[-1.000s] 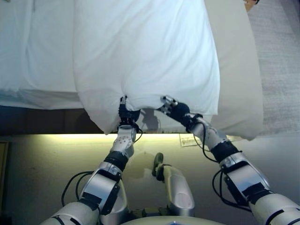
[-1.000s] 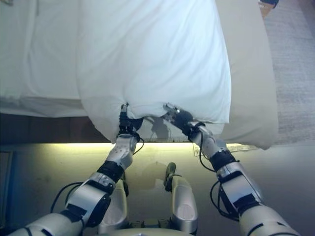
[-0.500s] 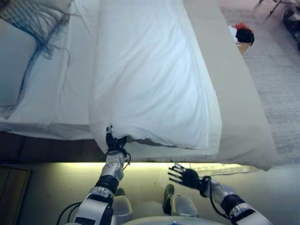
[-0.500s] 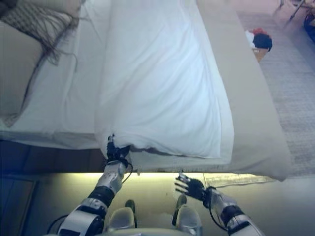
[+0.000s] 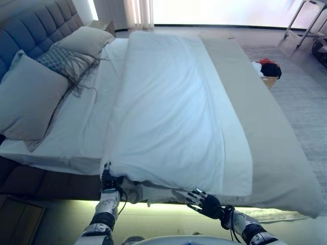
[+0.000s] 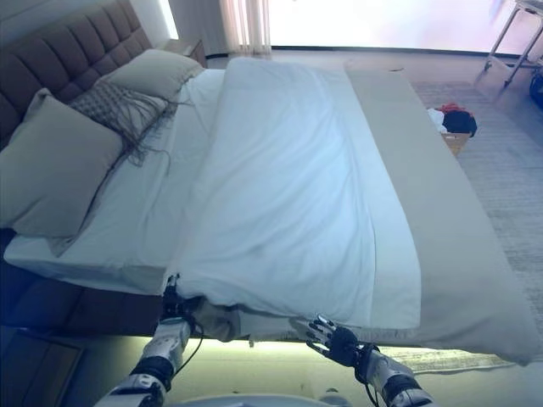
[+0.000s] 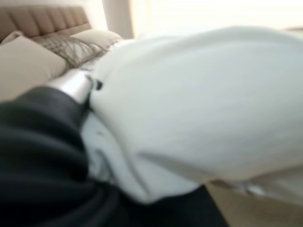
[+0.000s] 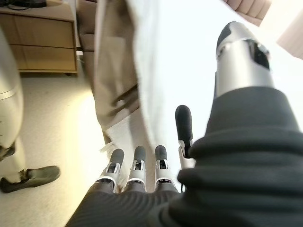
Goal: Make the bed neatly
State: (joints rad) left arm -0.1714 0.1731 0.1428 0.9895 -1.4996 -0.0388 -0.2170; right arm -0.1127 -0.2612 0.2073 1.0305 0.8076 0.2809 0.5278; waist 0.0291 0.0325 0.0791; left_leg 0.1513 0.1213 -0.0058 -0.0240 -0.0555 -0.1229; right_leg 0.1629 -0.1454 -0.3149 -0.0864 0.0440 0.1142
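A white duvet (image 5: 173, 112) lies across the middle of the bed, its near corner hanging over the bed's near edge. My left hand (image 5: 107, 179) is shut on that corner, fingers buried in the cloth; in the left wrist view the duvet (image 7: 199, 104) bulges right past it. My right hand (image 5: 204, 202) is open and empty, fingers (image 8: 137, 161) straight, just below the near edge, apart from the duvet. A beige bedspread (image 5: 265, 138) covers the bed's right part. The white sheet (image 5: 87, 127) shows bare on the left.
Beige pillows (image 5: 30, 97) and a fringed knitted cushion (image 5: 64, 61) lean on the grey tufted headboard (image 5: 30, 30) at the left. A box with clothes (image 5: 268, 71) stands on the carpet at the right. A wooden cabinet (image 8: 38, 38) stands by the bed.
The camera has tilted up, now taking in the whole bed. My right hand has let go of the duvet's edge and dropped below the bed edge, open. My left hand still holds the corner.
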